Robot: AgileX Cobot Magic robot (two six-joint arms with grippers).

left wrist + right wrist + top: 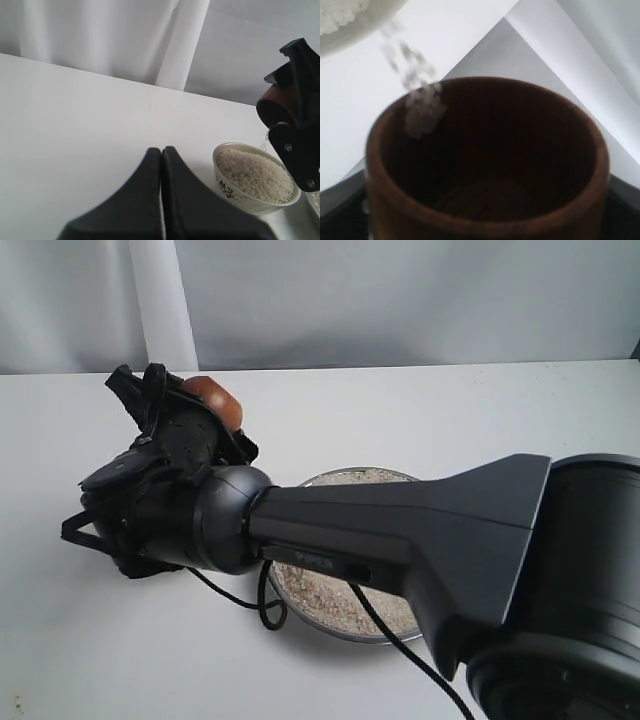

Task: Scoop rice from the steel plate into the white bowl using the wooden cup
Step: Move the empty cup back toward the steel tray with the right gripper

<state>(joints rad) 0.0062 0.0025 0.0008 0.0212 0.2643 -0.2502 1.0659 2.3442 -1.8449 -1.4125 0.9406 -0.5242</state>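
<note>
My right gripper (190, 405) reaches across to the left and is shut on the wooden cup (215, 398). It holds the cup tipped over above the white bowl (223, 176). In the right wrist view a few grains of rice (420, 107) fall from the cup's rim (485, 82) toward the bowl's edge (350, 35); the cup's dark inside looks nearly empty. The bowl is heaped with rice (255, 175). The steel plate (360, 474) holds more rice (330, 605) under my right arm. My left gripper (161, 150) is shut on nothing, well above the table beside the bowl.
The right arm's black body (420, 540) covers much of the plate and hides the bowl in the exterior view, with a cable (270, 610) hanging over the plate's rim. A white backdrop (400, 300) stands behind the white table (80, 660).
</note>
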